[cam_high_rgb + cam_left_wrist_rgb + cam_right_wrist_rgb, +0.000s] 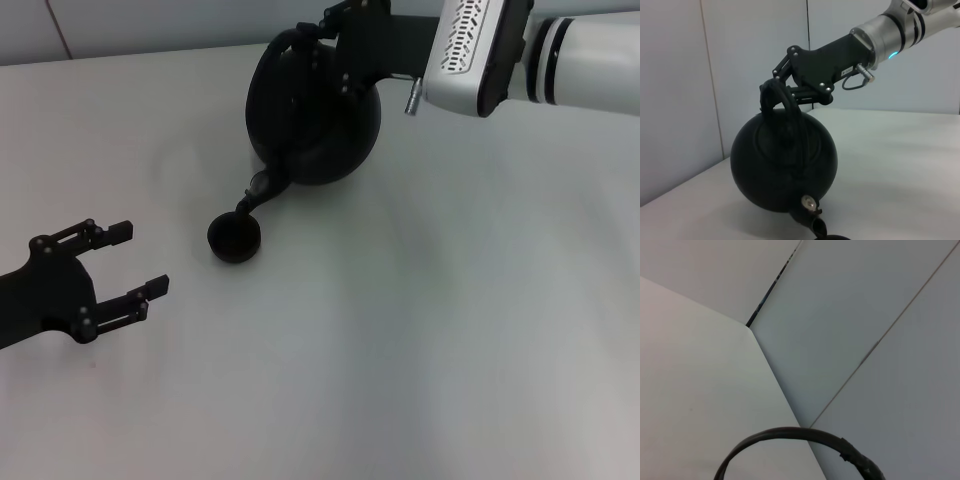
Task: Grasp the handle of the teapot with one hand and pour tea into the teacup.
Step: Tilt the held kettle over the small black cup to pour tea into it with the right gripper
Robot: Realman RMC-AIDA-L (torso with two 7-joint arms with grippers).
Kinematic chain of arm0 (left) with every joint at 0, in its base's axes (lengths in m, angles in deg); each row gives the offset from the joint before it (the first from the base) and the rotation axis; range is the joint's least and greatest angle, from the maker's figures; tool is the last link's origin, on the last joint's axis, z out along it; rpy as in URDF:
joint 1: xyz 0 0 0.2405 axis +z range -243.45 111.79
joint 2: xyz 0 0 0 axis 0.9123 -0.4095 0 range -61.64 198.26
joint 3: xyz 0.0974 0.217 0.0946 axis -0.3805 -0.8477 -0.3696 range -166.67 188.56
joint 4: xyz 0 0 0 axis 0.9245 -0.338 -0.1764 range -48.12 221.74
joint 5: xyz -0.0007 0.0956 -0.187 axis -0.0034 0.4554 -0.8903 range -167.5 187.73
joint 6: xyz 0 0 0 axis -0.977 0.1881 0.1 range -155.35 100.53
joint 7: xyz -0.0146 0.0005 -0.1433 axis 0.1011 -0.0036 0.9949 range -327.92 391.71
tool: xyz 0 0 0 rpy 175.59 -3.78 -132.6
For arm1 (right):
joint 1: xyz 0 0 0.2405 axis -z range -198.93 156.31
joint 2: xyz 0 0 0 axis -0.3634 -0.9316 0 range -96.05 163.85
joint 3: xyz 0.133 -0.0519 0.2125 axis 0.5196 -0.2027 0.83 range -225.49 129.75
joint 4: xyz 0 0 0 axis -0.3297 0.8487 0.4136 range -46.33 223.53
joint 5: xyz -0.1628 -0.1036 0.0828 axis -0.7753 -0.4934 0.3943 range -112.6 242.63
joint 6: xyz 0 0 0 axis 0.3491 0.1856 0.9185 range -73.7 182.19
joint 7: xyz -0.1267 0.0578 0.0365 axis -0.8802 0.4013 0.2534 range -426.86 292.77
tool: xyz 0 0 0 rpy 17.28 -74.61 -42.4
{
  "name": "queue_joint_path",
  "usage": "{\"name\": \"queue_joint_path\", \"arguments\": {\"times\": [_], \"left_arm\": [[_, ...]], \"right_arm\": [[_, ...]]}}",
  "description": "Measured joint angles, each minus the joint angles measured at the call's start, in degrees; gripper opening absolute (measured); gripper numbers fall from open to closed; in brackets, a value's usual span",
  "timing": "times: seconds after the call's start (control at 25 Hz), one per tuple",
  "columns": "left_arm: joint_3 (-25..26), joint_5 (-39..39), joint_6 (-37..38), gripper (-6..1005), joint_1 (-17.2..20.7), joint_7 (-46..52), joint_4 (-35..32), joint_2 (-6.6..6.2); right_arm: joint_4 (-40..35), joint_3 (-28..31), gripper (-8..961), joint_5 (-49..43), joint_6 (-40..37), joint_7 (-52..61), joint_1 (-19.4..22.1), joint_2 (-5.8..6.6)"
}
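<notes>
Two grippers are in view, and we record them in turn. We find the right gripper [318,52] at the far side of the white table [420,340], its jaws clamped on the handle [782,100] of the teapot [312,112]; in the left wrist view the dark fingers [771,95] wrap the arched hoop near its top. We observe the teapot hanging below those jaws, lifted off the table and tipped forward, with its spout [262,190] pointing down and away from them. We note the teacup [234,238] standing upright on the table directly under the spout's end, well below the right jaws and apart from them; the spout's tip sits just above the cup's rim, and we cannot tell whether the two touch. We cannot tell whether any liquid is leaving the spout. In the right wrist view we see only a curved black arc [790,440] against the table edge and wall panels. We find the left gripper [135,262] low at the near left, its jaws apart and holding nothing; the teacup lies beyond their open end, near but clearly separate, and the teapot lies farther off past the cup.
</notes>
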Motion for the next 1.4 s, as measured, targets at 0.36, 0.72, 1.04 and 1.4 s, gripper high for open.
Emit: {"name": "queue_joint_path", "arguments": {"times": [0.36, 0.72, 1.04, 1.4], "left_arm": [[0.0, 0.0, -0.2, 752, 0.0, 0.0, 0.0, 0.0], [0.0, -0.1, -0.4, 752, -0.1, 0.0, 0.0, 0.0], [0.0, -0.2, -0.4, 752, -0.1, 0.0, 0.0, 0.0], [0.0, -0.2, -0.8, 752, -0.3, 0.1, 0.0, 0.0]], "right_arm": [[-0.3, -1.0, 95, 0.6, -0.1, 0.0, 0.1, 0.0], [-0.7, -1.4, 94, 0.8, -0.1, 0.0, 0.2, 0.0], [-1.1, -1.4, 94, 0.8, -0.1, 0.0, 0.2, 0.0], [-3.1, -4.9, 94, 0.8, 0.7, 1.2, 1.0, 0.0]]}}
